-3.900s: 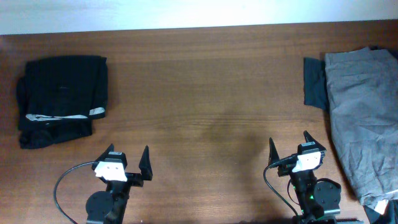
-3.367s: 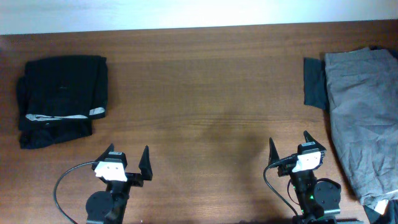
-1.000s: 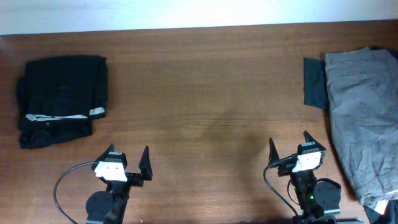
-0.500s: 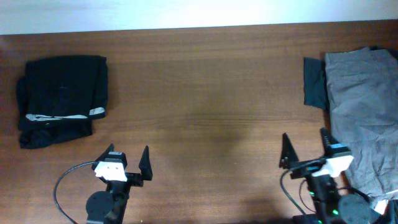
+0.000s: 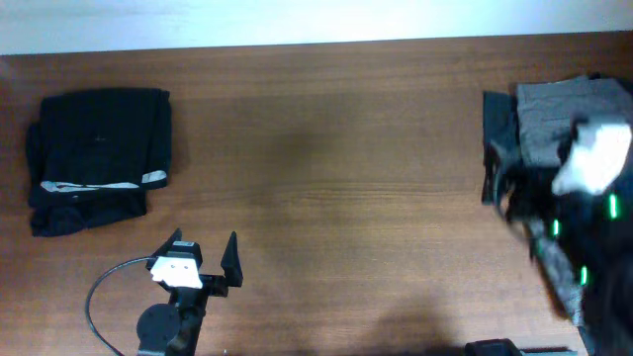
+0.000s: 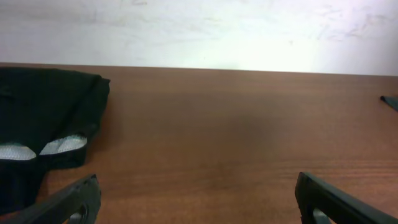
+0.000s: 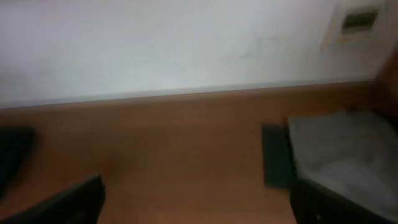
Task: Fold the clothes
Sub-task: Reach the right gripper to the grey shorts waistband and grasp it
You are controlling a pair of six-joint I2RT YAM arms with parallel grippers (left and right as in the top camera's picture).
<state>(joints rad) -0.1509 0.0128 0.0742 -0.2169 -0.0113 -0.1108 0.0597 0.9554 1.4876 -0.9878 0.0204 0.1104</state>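
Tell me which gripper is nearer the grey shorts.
Right. The right gripper is raised beside the shorts at the right side of the table; the left gripper sits at the near left, far across.

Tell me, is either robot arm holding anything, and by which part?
Nothing is held. The fingers of the left gripper stand open over the table; those of the right gripper are open near the grey shorts.

Reddish-brown wooden table (image 5: pixel 326 148) against a plain, faintly scuffed white wall (image 6: pixel 199 31).
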